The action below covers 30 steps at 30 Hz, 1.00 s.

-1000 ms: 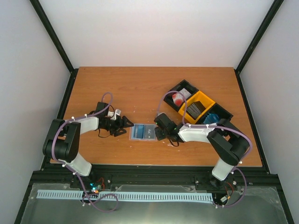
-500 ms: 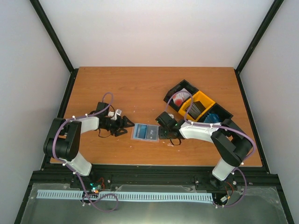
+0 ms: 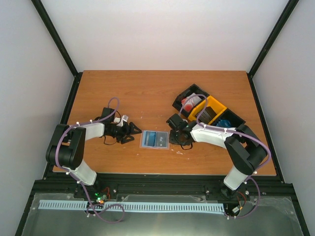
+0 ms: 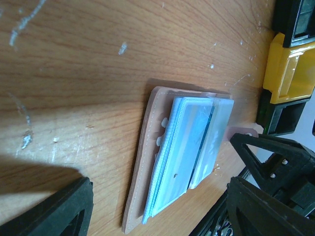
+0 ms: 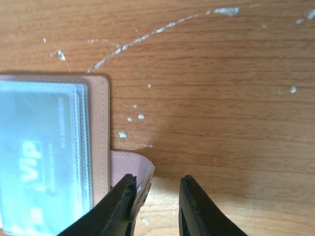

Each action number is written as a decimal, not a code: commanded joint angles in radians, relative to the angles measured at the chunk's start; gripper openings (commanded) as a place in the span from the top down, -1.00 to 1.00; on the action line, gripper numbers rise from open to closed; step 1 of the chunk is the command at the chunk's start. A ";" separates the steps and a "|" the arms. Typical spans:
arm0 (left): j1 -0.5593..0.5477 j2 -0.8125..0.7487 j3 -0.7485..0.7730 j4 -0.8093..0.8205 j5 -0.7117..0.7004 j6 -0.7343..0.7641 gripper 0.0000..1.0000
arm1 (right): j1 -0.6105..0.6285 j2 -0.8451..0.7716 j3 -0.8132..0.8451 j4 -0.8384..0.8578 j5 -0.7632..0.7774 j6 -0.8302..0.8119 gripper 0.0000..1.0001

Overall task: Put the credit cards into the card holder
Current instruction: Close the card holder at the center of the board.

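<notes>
The left gripper point(image 3: 133, 132) stands wide and empty; the right gripper point(image 5: 157, 189), barely parted, holds nothing beside the card holder point(image 5: 49, 152).

scratched wooden table point(image 3: 123, 88) with open card holder point(image 3: 154, 139) and bins point(image 3: 219, 103)

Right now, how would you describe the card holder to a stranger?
On the table, look between the left gripper and right gripper. The card holder lies flat, pale blue inside with a tan-pink rim, unlike the black and yellow bins.
</notes>
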 commanded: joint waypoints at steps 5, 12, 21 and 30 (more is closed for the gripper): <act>-0.002 0.043 -0.020 -0.055 -0.070 0.027 -0.52 | -0.022 0.018 0.045 -0.019 -0.005 0.049 0.23; -0.003 0.047 -0.016 -0.057 -0.072 0.033 -0.52 | -0.047 0.040 0.067 -0.027 -0.017 0.065 0.31; -0.002 0.047 -0.019 -0.055 -0.071 0.034 -0.52 | -0.047 0.047 0.064 -0.041 -0.078 0.064 0.72; -0.002 0.037 -0.030 -0.047 -0.069 0.034 -0.52 | -0.046 -0.014 0.093 0.030 -0.221 0.011 0.94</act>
